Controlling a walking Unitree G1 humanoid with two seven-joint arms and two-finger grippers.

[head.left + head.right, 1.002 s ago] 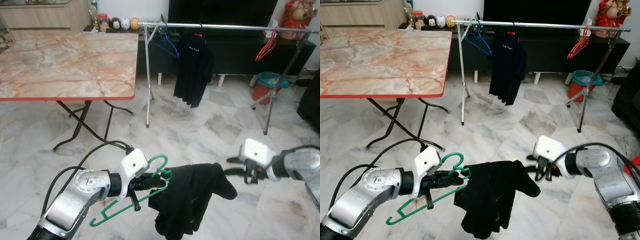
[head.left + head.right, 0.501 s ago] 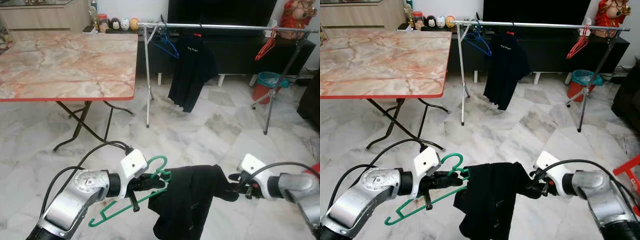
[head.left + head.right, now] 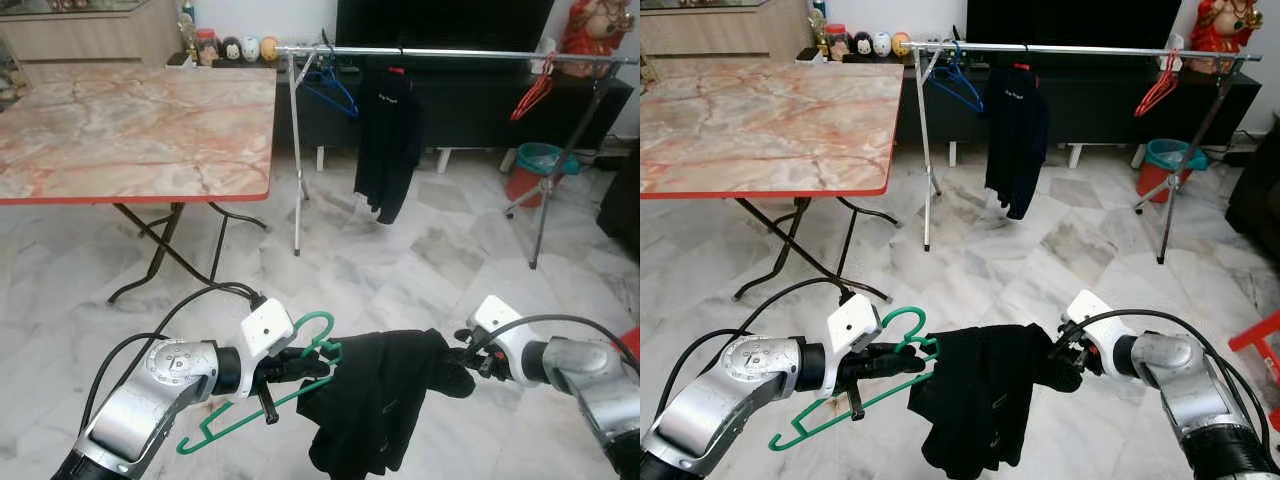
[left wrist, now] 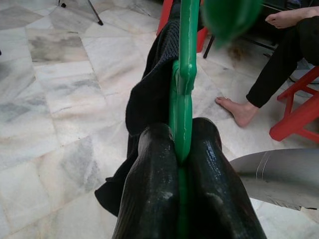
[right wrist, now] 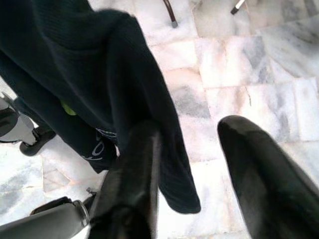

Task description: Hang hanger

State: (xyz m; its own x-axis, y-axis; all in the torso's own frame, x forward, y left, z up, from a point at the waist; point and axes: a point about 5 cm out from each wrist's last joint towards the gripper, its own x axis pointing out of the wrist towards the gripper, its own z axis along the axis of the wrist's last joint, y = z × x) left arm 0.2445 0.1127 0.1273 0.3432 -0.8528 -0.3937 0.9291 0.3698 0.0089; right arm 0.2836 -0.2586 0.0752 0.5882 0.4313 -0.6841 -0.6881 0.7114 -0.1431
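1. Green plastic hanger (image 3: 262,400) sits pinched between the two black fingers (image 4: 149,199) of my left gripper (image 3: 300,366); its hook curls up just past the fingertips and its bar slopes down and back under my left arm.
2. A black knitted garment (image 3: 375,400) is draped over the far arm of that hanger, bunched, with its bulk hanging below and ahead of my left gripper.
3. My right gripper (image 3: 462,355) is at the garment's other side, fingers (image 5: 249,164) spread apart; in the right wrist view one finger lies against the cloth and the other stands clear over the marble floor (image 3: 400,270).
4. Well ahead of both grippers stands a silver clothes rail (image 3: 450,52). On it I count one blue hanger (image 3: 335,90), one black shirt (image 3: 390,140) on its hanger, and more than one red hanger (image 3: 532,92) near the far end.
5. A red bin with a teal liner (image 3: 540,160) stands behind the rail; I cannot tell what is in it.
6. One marble-topped folding table (image 3: 130,130) stands off beyond my left gripper.
7. In the left wrist view, a person's bare foot (image 4: 239,110) rests on the floor beside red chair legs (image 4: 299,119).
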